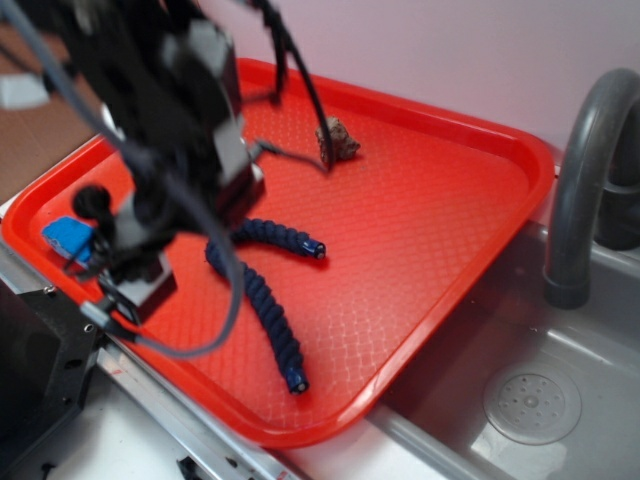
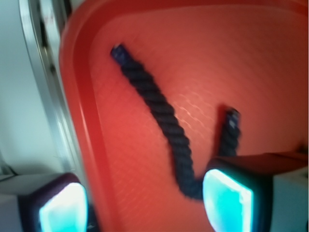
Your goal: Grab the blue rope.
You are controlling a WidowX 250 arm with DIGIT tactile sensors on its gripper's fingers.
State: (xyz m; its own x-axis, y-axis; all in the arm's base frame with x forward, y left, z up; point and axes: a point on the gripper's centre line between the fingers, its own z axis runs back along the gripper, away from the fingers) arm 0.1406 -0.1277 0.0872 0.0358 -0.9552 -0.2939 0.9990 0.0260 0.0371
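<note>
The blue rope [image 1: 268,297] lies bent in a V on the red tray [image 1: 430,210], both taped ends pointing toward the tray's near right. My gripper [image 1: 150,255] hovers over the rope's bend at the tray's left side, blurred. In the wrist view the rope [image 2: 159,108] runs from upper left down to a bend beside the right pad [image 2: 227,198], then back up. The gripper [image 2: 145,205] is open, with bare tray [image 2: 270,72] between the pads, and the left pad [image 2: 63,210] hangs over the tray's rim.
A small brown rock [image 1: 338,138] sits at the tray's far side. A bright blue sponge block [image 1: 68,237] lies at the tray's left edge. A grey sink [image 1: 530,400] with a faucet [image 1: 585,170] is to the right.
</note>
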